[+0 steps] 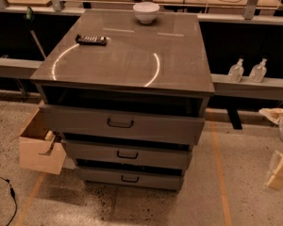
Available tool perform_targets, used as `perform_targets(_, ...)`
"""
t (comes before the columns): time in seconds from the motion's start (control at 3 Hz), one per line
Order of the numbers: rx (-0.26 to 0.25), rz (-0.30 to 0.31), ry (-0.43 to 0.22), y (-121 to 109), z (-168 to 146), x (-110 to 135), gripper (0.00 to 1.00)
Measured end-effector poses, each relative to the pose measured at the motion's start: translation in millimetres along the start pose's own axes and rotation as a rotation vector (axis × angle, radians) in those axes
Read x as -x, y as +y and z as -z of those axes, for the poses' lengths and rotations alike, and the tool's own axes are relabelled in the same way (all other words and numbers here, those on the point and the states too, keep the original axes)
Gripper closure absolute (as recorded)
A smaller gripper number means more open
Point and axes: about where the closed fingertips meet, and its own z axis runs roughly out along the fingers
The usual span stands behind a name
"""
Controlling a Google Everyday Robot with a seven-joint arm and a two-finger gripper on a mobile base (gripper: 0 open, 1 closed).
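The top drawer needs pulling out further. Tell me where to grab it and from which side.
Grip the dark handle centred on the top drawer front, coming straight from the front. It is a short horizontal bar, so a pinch from above and below suits it. The gripper sits low at the view's right edge, apart from the cabinet.
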Motion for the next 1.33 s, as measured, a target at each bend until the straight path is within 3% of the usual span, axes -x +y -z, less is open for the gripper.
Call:
perform_targets(0.33, 0.063, -0.025, 0.008, 20.0, -54.0, -23.6, 0.00)
perform_targets(0.67, 0.063, -0.025, 0.008, 20.0, -54.0, -23.6, 0.00)
perform_targets(1.33, 0.096, 0.007, -0.034, 27.2, -114.5, -39.7, 0.00)
